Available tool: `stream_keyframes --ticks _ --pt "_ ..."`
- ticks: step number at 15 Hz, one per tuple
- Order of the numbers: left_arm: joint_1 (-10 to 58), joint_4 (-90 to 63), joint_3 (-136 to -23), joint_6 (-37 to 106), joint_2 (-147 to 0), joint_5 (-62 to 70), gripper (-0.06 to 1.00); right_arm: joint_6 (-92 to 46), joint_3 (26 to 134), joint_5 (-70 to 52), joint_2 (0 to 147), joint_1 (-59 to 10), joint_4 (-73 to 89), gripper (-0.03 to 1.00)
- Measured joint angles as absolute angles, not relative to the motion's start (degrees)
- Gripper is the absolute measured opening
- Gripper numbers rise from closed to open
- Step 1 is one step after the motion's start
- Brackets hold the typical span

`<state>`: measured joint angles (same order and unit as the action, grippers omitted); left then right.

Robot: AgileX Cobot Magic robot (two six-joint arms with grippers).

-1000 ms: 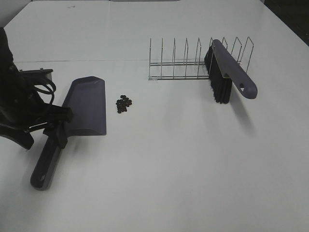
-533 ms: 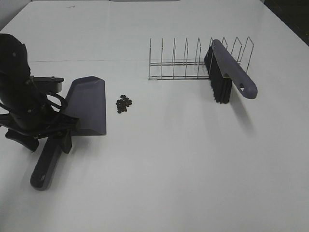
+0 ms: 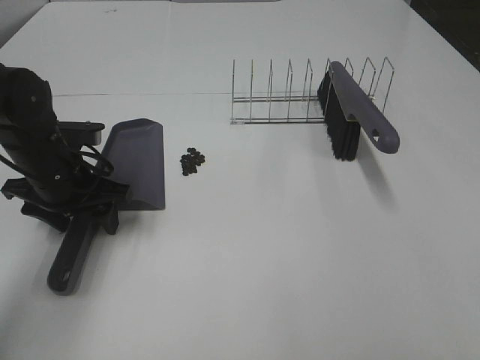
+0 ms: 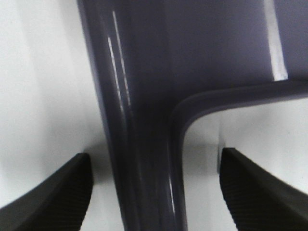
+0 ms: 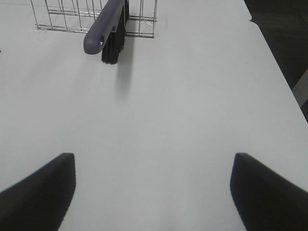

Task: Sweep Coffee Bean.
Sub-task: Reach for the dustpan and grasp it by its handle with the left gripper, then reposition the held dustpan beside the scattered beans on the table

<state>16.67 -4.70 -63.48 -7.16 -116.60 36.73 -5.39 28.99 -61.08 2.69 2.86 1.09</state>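
A small heap of dark coffee beans lies on the white table just right of the grey-purple dustpan. The dustpan's handle points toward the front left. My left gripper is open and straddles the handle where it meets the pan. In the left wrist view the dustpan's neck runs between its two fingers, with gaps on both sides. The grey-purple brush leans in the wire rack. My right gripper is open and empty, well short of the brush.
The wire rack stands at the back of the table, right of the middle. The table's right edge drops to a dark floor. White tabletop spreads between the beans and the front edge.
My left arm has lowered a little over the dustpan's handle, fingers now on either side of it. Dustpan, beans and brush have not moved.
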Motion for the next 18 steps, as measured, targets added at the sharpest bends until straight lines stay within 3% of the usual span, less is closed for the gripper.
stream_keyframes --ticks 2,5,18 --pt "16.67 -3.95 -63.54 -7.16 -116.77 36.73 0.63 -5.39 28.99 -61.08 2.69 2.86 1.09 0.77" --pt "16.67 -4.01 -63.54 -7.51 -116.77 36.44 0.35 -5.39 28.99 -61.08 2.69 2.86 1.09 0.77" --pt "16.67 0.97 -63.31 -14.95 -109.55 36.96 0.35 -5.39 28.99 -61.08 2.69 2.86 1.09 0.77"
